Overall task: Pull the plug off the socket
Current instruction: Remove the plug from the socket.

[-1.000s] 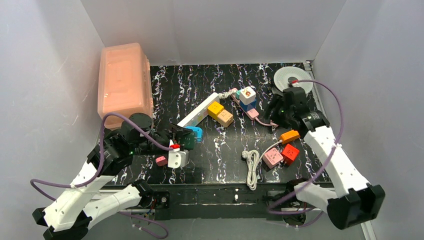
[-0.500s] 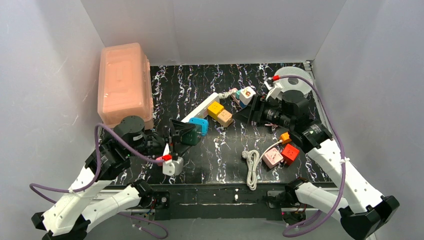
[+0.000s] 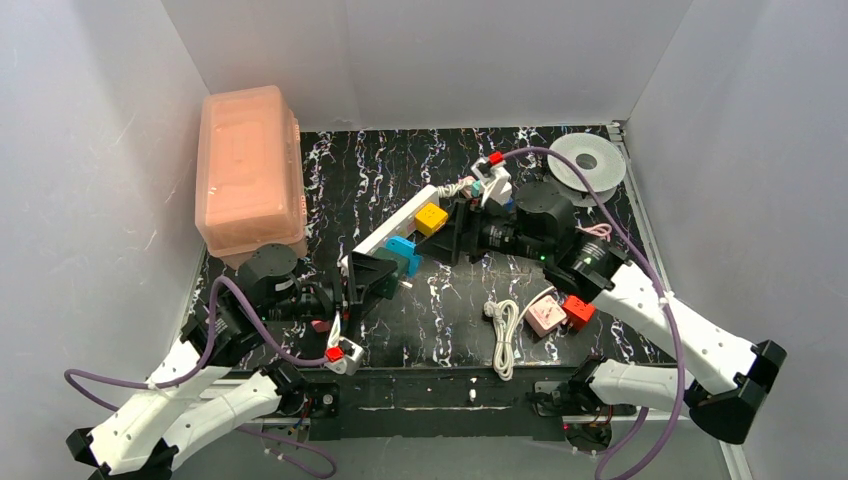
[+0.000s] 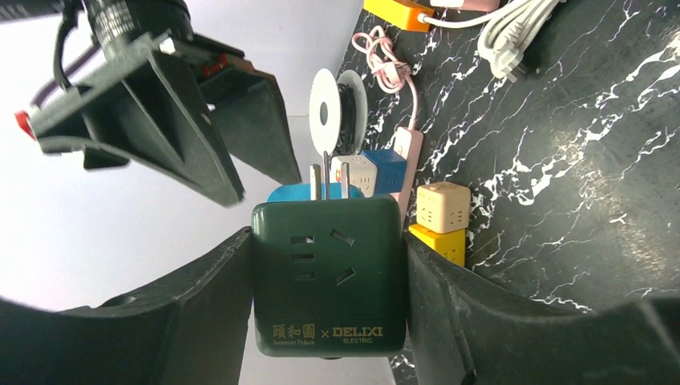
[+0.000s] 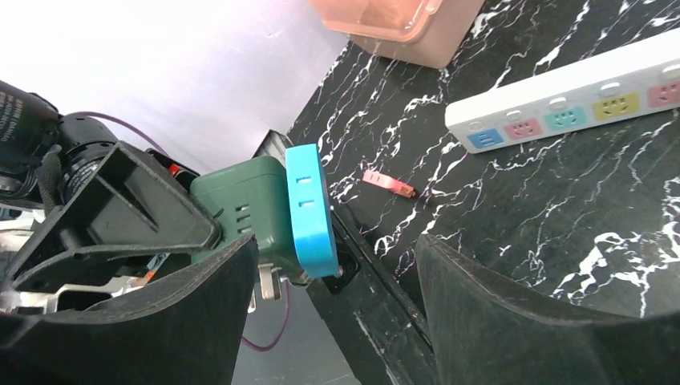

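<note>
Over mat (image 3: 440,330), left fingers (image 4: 200,321) clamp one green cube (image 4: 327,277); right fingers (image 5: 497,321) spread wide facing one blue plug (image 5: 309,208).

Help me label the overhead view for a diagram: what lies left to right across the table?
Pink storage box → blue adapter → yellow cube → coiled white cable → pink cube → white spool.

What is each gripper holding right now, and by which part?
Left gripper clamps the dark green cube socket by its two opposite side faces. Right gripper is open, holding nothing.
</note>
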